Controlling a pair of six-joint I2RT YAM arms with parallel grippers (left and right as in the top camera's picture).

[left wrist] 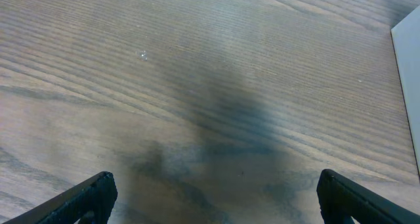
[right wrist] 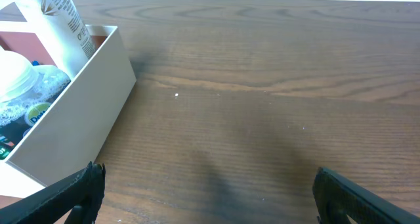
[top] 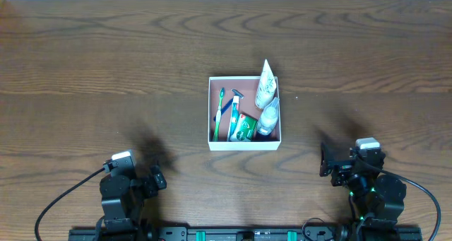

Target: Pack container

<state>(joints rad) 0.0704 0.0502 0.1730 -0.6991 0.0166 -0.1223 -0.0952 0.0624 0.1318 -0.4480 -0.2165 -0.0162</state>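
The left gripper (left wrist: 213,199) hangs low over the bare wooden table (left wrist: 197,66) with its two dark fingers (left wrist: 79,199) spread wide, and nothing sits between them. From this gripper the container (left wrist: 410,66) lies ahead and off to the right; in the wrist view only a sliver of its white wall shows at the right edge. The overhead view shows the left gripper (top: 158,179) well apart from the box.

The right gripper (right wrist: 207,196) is likewise spread wide – one finger (right wrist: 69,194) at each lower corner of its wrist view, with only table grain between them. The container (right wrist: 72,112) stands ahead and to the left of this gripper, its near corner close to the left finger but not touching it. Seen from overhead, the right gripper (top: 326,162) sits nearer to the container (top: 244,145) than the left one does.

Inside the box, on the side nearer the right gripper, a white tube (top: 265,84) leans against the far corner with its crimped end above the rim. A clear bottle (top: 268,118) with a white cap lies just in front of it. A small green packet (top: 245,127) rests beside the bottle – toward the left gripper's side. Past the packet lie a blue-handled item (top: 234,111) and a green toothbrush (top: 219,114), side by side, both running away from the grippers.
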